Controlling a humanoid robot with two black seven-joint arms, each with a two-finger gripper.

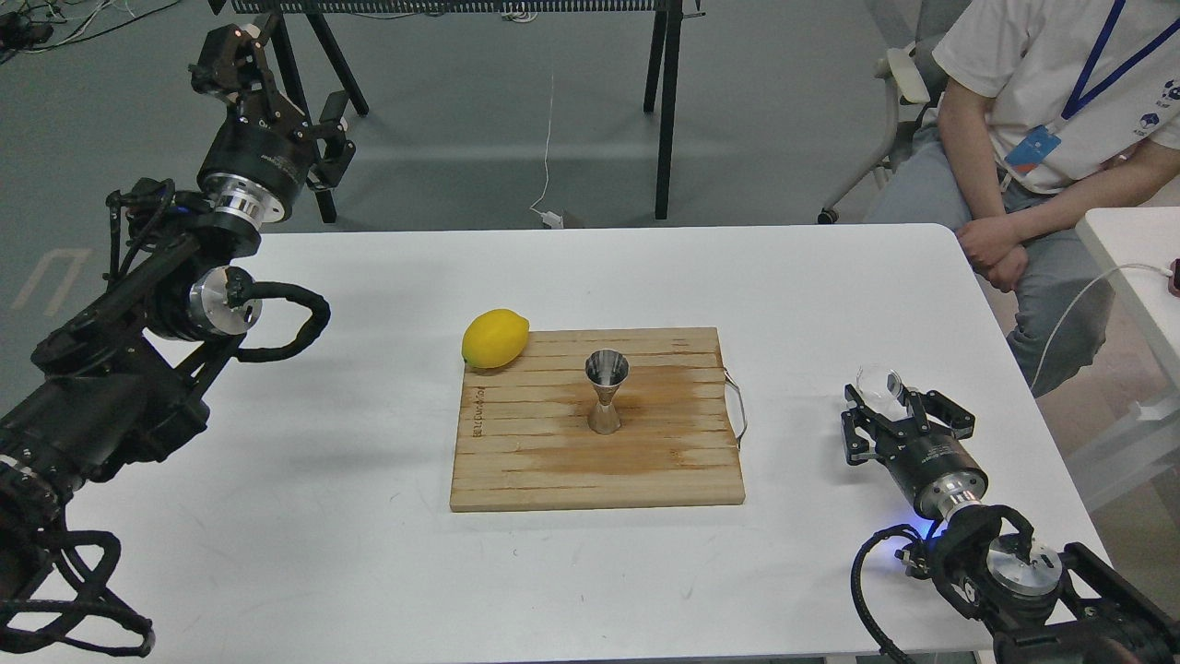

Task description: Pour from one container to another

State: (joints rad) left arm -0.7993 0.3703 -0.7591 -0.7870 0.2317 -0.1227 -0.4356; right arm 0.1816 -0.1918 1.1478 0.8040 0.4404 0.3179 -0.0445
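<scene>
The small clear cup (879, 380) stands on the white table (323, 516) at the right, well away from the board. My right gripper (892, 400) is open, low on the table, with its fingertips on either side of the cup's near side; I cannot tell whether they touch it. The steel jigger (607, 392) stands upright in the middle of the wooden board (553, 470). My left gripper (277, 97) is open with nothing in it, raised high over the table's far left corner.
A yellow lemon (495, 338) rests on the board's far left corner. The board has a wire handle (737, 406) on its right side. A seated person (1032, 138) is close to the table's far right corner. Another white table (1138, 240) stands at the right.
</scene>
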